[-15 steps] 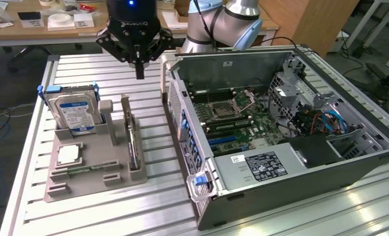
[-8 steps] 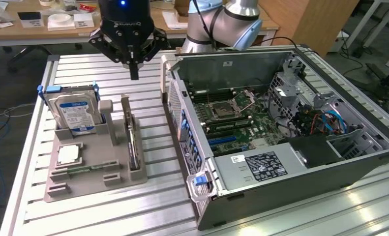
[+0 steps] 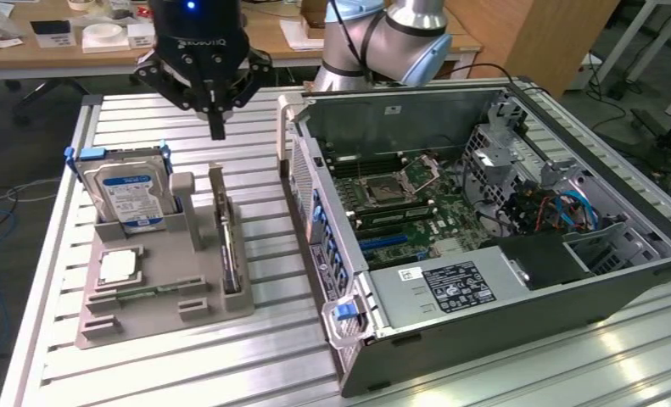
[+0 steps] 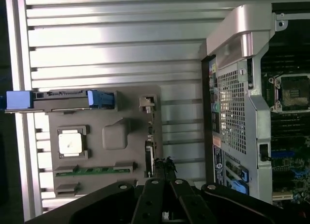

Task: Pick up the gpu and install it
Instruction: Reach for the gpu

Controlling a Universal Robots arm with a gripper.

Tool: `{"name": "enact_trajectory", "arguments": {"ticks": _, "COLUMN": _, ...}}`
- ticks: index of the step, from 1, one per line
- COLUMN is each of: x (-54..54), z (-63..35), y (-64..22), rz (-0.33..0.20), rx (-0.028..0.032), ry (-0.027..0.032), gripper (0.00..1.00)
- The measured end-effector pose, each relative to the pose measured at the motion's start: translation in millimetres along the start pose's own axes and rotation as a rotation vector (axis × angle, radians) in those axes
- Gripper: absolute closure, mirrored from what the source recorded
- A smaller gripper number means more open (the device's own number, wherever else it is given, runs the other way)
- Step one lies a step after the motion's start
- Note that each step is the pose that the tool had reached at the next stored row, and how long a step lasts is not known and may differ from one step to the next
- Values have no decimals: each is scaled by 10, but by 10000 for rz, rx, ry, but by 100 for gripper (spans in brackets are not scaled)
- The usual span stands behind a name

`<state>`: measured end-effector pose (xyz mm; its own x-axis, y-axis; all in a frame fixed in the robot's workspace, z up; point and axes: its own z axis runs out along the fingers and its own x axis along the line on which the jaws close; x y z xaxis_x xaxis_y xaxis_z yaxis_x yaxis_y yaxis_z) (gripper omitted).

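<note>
The gpu (image 3: 229, 246) stands on edge in the grey holder (image 3: 165, 301). Its lower edge is sunk out of sight in the slot, and any markings on it are too small to tell. At eleven o'clock in the exterior view the picture's edge cuts off the upper body of the gripper (image 3: 215, 131). At twelve o'clock the arm (image 3: 392, 42) is cut off the same way. In the wrist view the gripper's dark links cover one end of the holder, and the computer case (image 4: 242, 112) runs off the edge. The hard drive (image 3: 131, 193) label's print is unreadable.
</note>
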<state>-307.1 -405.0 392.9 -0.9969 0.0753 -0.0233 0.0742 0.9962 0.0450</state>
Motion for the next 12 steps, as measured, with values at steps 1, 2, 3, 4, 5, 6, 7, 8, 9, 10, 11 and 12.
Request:
{"name": "enact_trajectory", "arguments": {"ticks": 1, "x": 23, "z": -1, "y": -3, "rz": 0, "rx": 0, "ry": 0, "gripper": 89}}
{"name": "enact_trajectory", "arguments": {"ticks": 2, "x": 51, "z": -2, "y": -7, "rz": 0, "rx": 0, "ry": 1, "gripper": 89}}
{"name": "enact_trajectory", "arguments": {"ticks": 3, "x": 74, "z": -2, "y": -11, "rz": 0, "rx": 0, "ry": 0, "gripper": 89}}
{"name": "enact_trajectory", "arguments": {"ticks": 4, "x": 94, "z": -3, "y": -15, "rz": 0, "rx": 0, "ry": 0, "gripper": 89}}
{"name": "enact_trajectory", "arguments": {"ticks": 5, "x": 112, "z": -3, "y": -19, "rz": -1, "rx": -1, "ry": 0, "gripper": 89}}
{"name": "enact_trajectory", "arguments": {"ticks": 6, "x": 130, "z": -3, "y": -22, "rz": -1, "rx": -1, "ry": 0, "gripper": 89}}
{"name": "enact_trajectory", "arguments": {"ticks": 7, "x": 148, "z": -4, "y": -26, "rz": 0, "rx": 0, "ry": 0, "gripper": 89}}
{"name": "enact_trajectory", "arguments": {"ticks": 8, "x": 162, "z": -5, "y": -28, "rz": -1, "rx": 0, "ry": 0, "gripper": 89}}
{"name": "enact_trajectory", "arguments": {"ticks": 9, "x": 167, "z": -5, "y": -28, "rz": -1, "rx": 0, "ry": 1, "gripper": 89}}
{"name": "enact_trajectory", "arguments": {"ticks": 10, "x": 167, "z": -5, "y": -28, "rz": -1, "rx": -1, "ry": -1, "gripper": 89}}
{"name": "enact_trajectory", "arguments": {"ticks": 11, "x": 167, "z": -5, "y": -28, "rz": -2, "rx": -1, "ry": 0, "gripper": 89}}
{"name": "enact_trajectory", "arguments": {"ticks": 12, "x": 167, "z": -5, "y": -28, "rz": -2, "rx": -1, "ry": 0, "gripper": 89}}
